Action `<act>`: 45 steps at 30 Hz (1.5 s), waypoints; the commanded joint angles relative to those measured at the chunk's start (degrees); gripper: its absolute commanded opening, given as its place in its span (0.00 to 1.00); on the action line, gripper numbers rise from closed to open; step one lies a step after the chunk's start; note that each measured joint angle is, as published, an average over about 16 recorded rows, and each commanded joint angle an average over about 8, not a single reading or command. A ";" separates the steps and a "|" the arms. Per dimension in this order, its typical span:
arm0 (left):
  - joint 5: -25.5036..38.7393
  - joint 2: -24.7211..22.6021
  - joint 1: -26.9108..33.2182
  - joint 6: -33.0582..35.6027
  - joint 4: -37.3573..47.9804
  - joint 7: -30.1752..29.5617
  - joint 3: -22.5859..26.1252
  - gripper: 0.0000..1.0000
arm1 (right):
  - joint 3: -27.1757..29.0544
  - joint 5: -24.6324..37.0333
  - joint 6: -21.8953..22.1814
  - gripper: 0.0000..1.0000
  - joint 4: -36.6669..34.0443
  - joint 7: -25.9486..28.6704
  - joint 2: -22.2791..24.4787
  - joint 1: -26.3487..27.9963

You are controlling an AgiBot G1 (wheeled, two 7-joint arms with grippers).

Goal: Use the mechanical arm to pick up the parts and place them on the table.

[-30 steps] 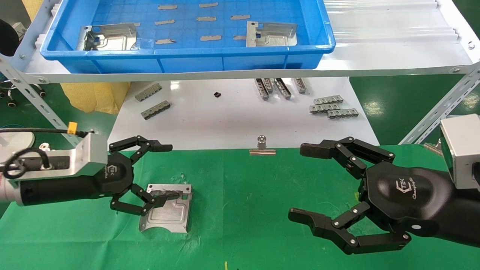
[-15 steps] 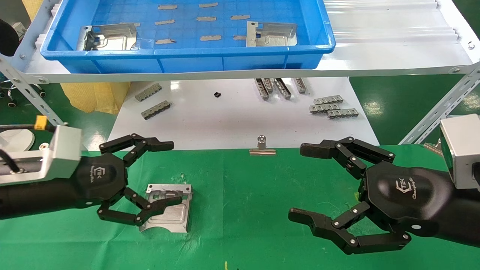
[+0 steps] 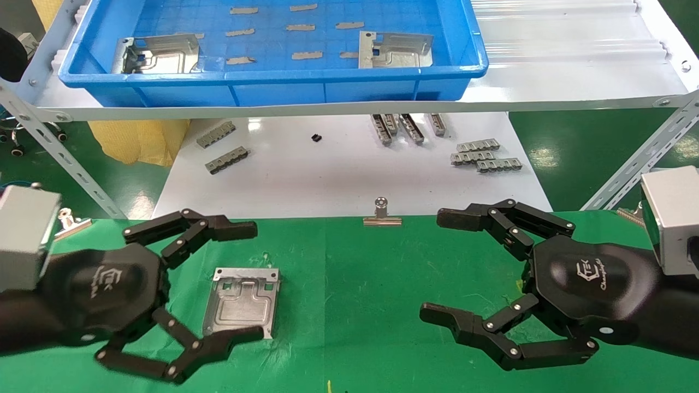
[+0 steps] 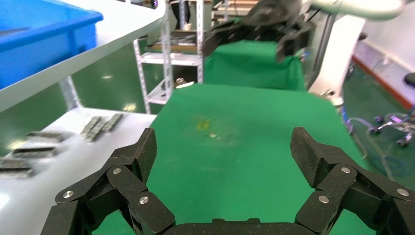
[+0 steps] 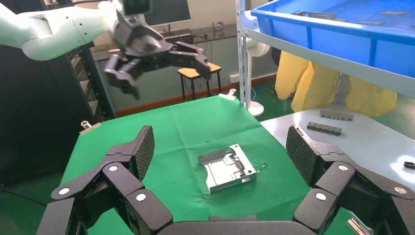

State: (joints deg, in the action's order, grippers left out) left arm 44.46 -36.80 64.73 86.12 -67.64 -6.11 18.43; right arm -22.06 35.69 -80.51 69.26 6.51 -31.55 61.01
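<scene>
Hovering left gripper (image 3: 248, 284), fingers (image 3: 229, 230) spread, above part (image 3: 241, 302).

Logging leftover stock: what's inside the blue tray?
Blue tray: two metal parts, one left, one right, plus small grey strips. Its front wall hides the nearest floor.

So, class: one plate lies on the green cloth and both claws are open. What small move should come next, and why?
Probably the left gripper lowers beside the plate. It is open and clear of the part lying flat on the table, while two parts remain in the tray. The right gripper hovers open.
</scene>
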 commanded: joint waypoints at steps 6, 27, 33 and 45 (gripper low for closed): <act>-2.98 1.99 -3.58 -0.43 -6.75 -5.01 -2.72 1.00 | 0.00 0.00 0.01 1.00 0.00 0.00 0.00 -0.01; -2.90 1.96 -3.50 -0.51 -6.49 -4.85 -2.66 1.00 | 0.01 -0.01 0.02 1.00 -0.01 0.00 0.00 -0.01; -2.79 1.88 -3.35 -0.48 -6.25 -4.76 -2.55 1.00 | 0.01 -0.01 0.02 1.00 -0.01 0.00 0.00 -0.01; -2.68 1.83 -3.22 -0.45 -6.00 -4.65 -2.45 1.00 | 0.34 0.33 -0.26 1.00 0.23 0.23 -0.18 0.02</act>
State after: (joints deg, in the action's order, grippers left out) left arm 41.78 -34.97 61.51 85.67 -73.65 -10.76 15.98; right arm -21.66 36.09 -80.84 69.54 6.79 -31.78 61.03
